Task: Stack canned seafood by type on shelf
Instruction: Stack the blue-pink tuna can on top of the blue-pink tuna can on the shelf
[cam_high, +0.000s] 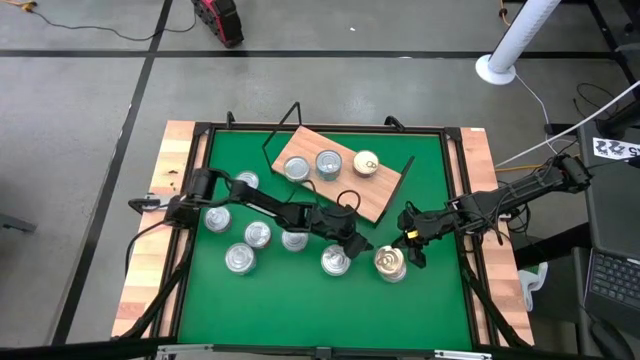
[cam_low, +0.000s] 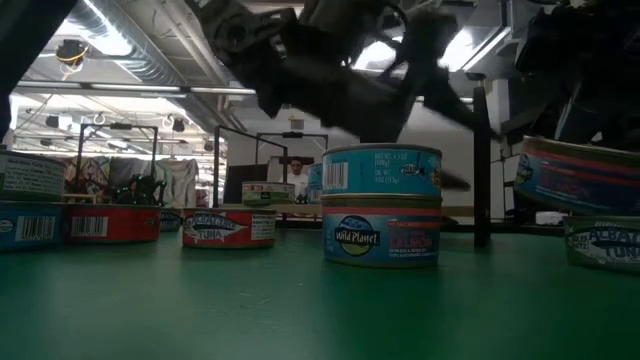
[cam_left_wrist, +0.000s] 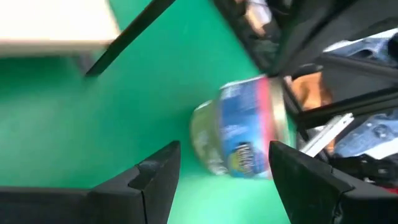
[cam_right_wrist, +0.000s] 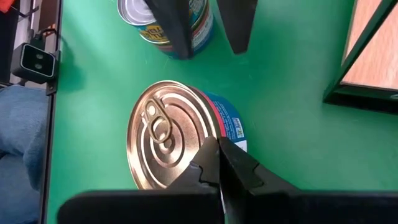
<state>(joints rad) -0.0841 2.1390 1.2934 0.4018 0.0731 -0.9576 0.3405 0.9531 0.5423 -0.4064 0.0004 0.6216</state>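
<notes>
A gold-topped tin with a blue label lies tilted on another tin right of the mat's middle. My right gripper is shut, with its tips over this tin's rim. My left gripper is open and points level at the same tin from the table's left, its fingers short of it. Beside the left gripper, a teal tin stands on a salmon tin. The shelf lies at the back and carries three tins. My right gripper comes slanting down from the table's right. Its shut fingertips stand over the rim of the gold-topped tin. I cannot tell whether they touch it.
Several more silver-topped tins stand on the green mat under and left of my left arm. The shelf's black wire support stands close behind the gold tin. A raised frame borders the mat.
</notes>
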